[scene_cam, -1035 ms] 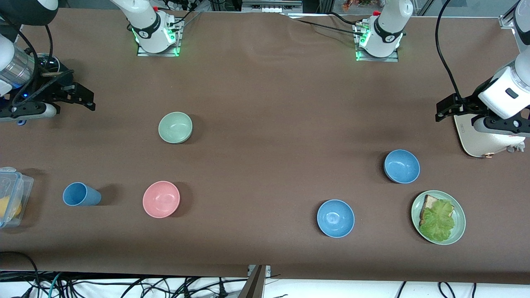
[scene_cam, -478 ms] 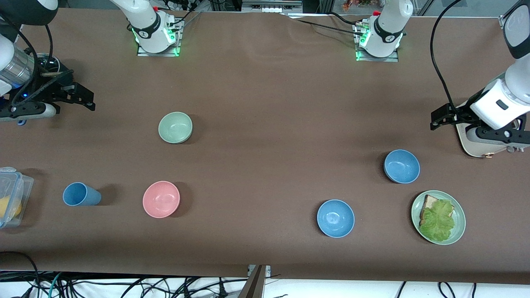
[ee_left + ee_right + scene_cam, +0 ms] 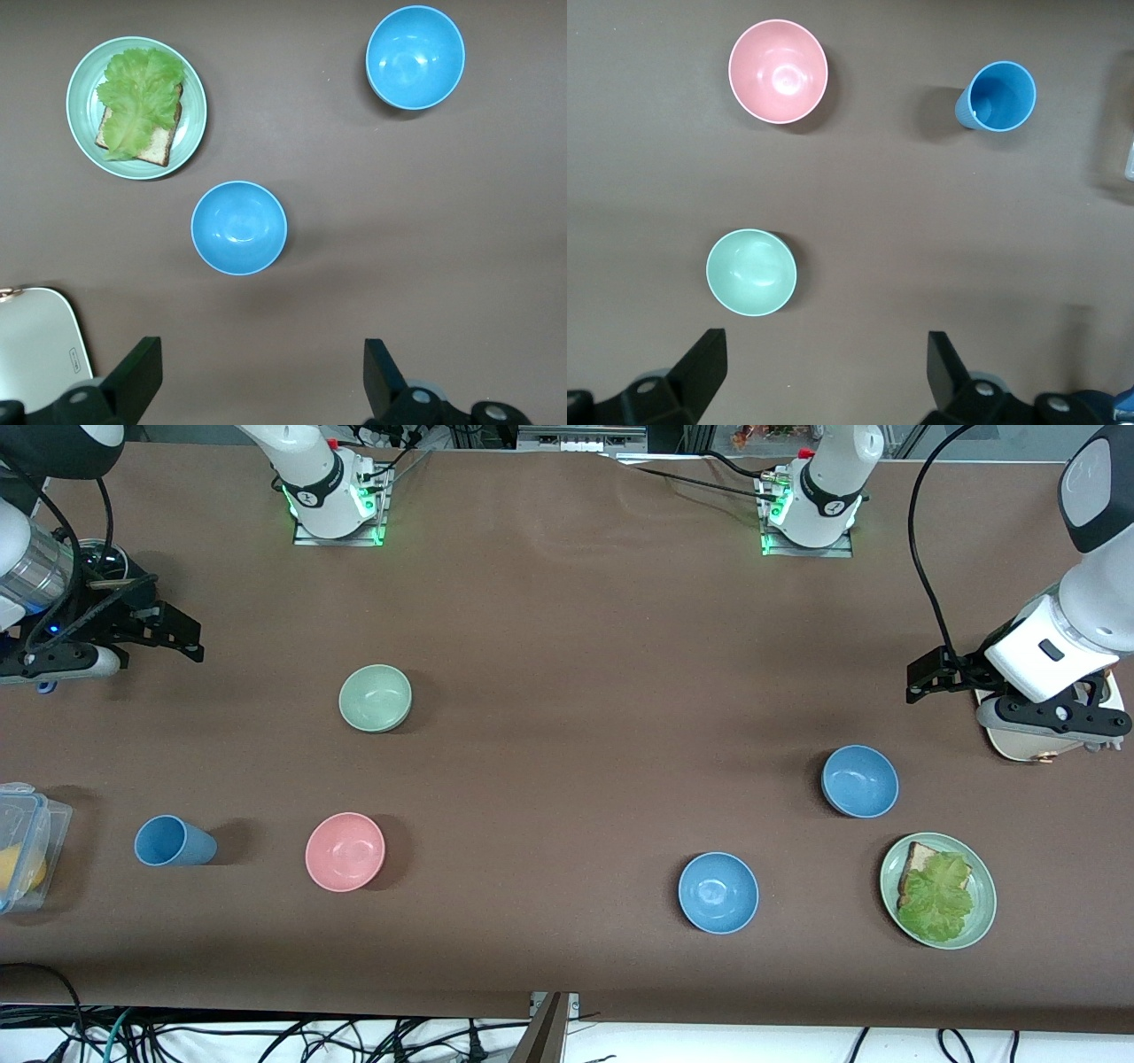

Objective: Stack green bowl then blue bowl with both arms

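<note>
My left gripper [image 3: 921, 682] hangs with jaws spread and empty over the left arm's end of the table; my right gripper [image 3: 182, 638] waits, equally spread, at the right arm's end. The small matte sage-green bowl [image 3: 376, 698] sits upright, farther from the front camera than the pink bowl [image 3: 345, 851]. The plain sky-blue bowl [image 3: 859, 780] I would likely take stands just beside the lettuce plate [image 3: 983, 921]. Both look light, stiff and smooth; I would pinch a rim wall.
</note>
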Robot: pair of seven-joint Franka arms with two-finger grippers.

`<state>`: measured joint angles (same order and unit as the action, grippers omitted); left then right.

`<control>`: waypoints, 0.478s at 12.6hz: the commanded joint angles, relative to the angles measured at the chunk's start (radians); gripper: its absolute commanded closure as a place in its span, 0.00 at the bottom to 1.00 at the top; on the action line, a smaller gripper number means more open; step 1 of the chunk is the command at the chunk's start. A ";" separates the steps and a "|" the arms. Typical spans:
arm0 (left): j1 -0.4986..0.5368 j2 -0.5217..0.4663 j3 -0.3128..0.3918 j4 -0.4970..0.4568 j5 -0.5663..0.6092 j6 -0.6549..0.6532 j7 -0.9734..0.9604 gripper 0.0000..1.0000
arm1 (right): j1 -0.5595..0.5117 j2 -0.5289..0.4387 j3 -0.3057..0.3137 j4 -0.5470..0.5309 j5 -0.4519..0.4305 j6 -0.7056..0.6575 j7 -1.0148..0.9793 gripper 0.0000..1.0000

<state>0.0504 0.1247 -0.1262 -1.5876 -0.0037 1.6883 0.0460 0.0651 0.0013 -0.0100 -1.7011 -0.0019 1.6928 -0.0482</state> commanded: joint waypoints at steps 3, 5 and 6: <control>0.000 -0.020 -0.004 -0.002 0.013 -0.022 0.002 0.00 | -0.013 0.002 0.010 0.015 -0.003 -0.004 0.010 0.00; 0.000 -0.014 -0.004 0.012 0.013 -0.018 -0.005 0.00 | -0.013 0.002 0.010 0.017 -0.001 -0.004 0.008 0.00; 0.006 -0.014 -0.003 0.012 0.013 -0.018 -0.005 0.00 | -0.013 0.002 0.010 0.015 -0.001 -0.004 0.008 0.00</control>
<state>0.0503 0.1216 -0.1275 -1.5843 -0.0037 1.6821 0.0449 0.0651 0.0013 -0.0100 -1.7007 -0.0019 1.6929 -0.0476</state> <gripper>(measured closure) 0.000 0.000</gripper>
